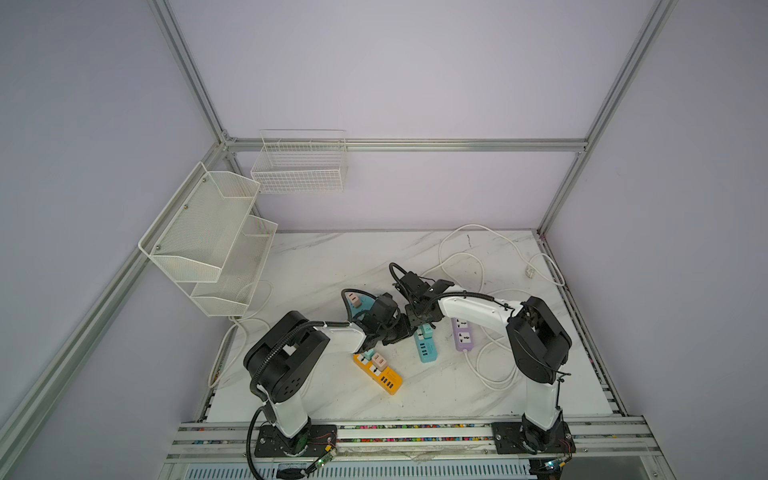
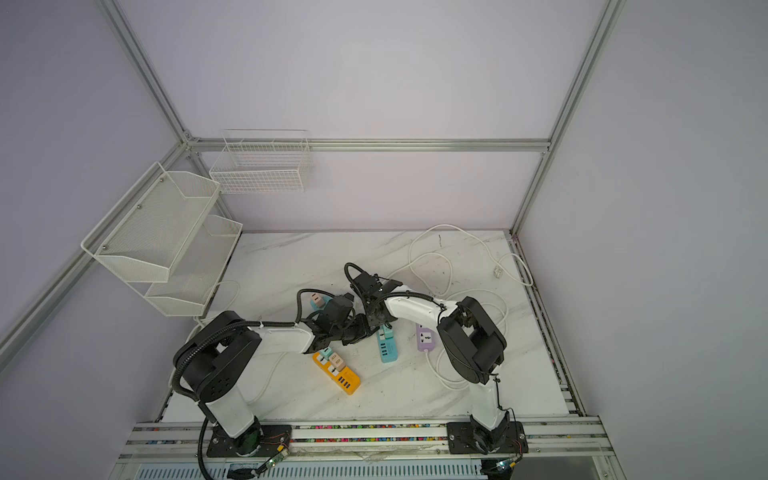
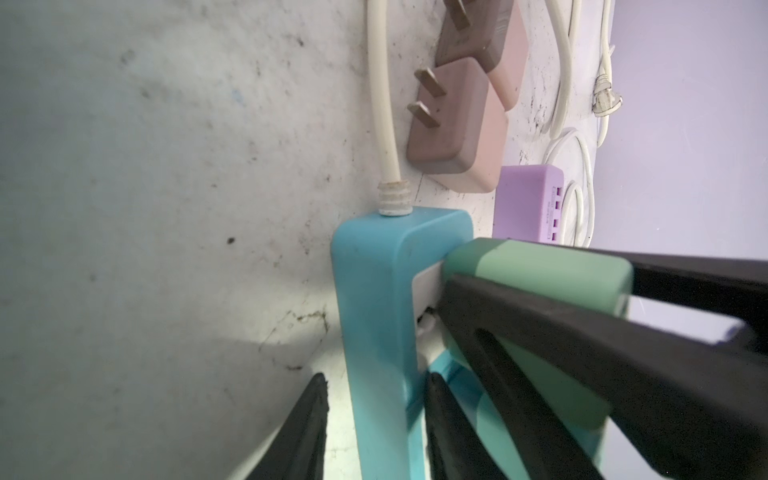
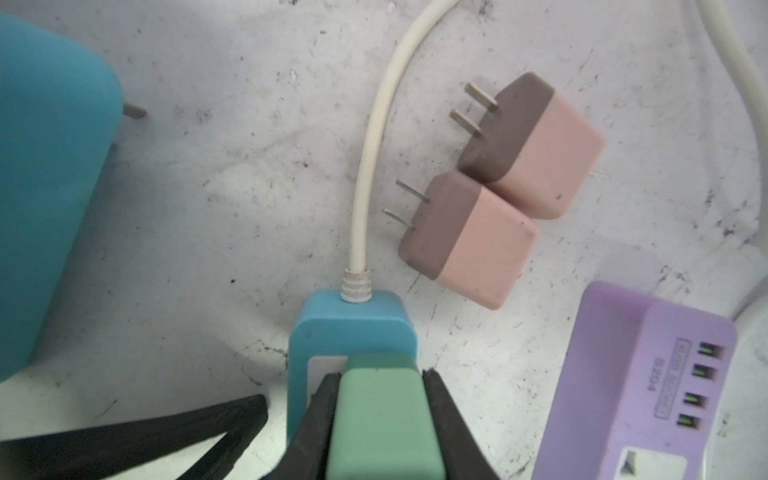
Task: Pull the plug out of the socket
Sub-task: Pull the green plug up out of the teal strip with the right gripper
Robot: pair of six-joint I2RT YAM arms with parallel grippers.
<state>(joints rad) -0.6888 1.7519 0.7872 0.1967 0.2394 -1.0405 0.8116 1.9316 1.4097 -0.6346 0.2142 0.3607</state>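
Note:
The green plug (image 4: 382,415) sits in the end outlet of the teal socket (image 4: 353,324), a power strip lying at mid-table in both top views (image 1: 427,351) (image 2: 388,353). My right gripper (image 4: 379,374) comes down from above and is shut on the plug, one black finger on each side. In the left wrist view the plug (image 3: 552,282) sticks out of the socket (image 3: 370,311) between those fingers (image 3: 540,332). My left gripper (image 3: 375,376) is closed in on the socket's body farther along, a finger either side. Both grippers meet over the socket (image 1: 411,328).
Two loose pink plugs (image 4: 469,245) (image 4: 536,153) lie beside the socket's white cord (image 4: 374,137). A purple strip (image 4: 648,382) lies close on one side and a teal block (image 4: 45,187) on the other. An orange strip (image 1: 378,370) lies nearer the front. White cords (image 1: 478,257) loop at the back right. Wire racks (image 1: 208,237) hang at the left.

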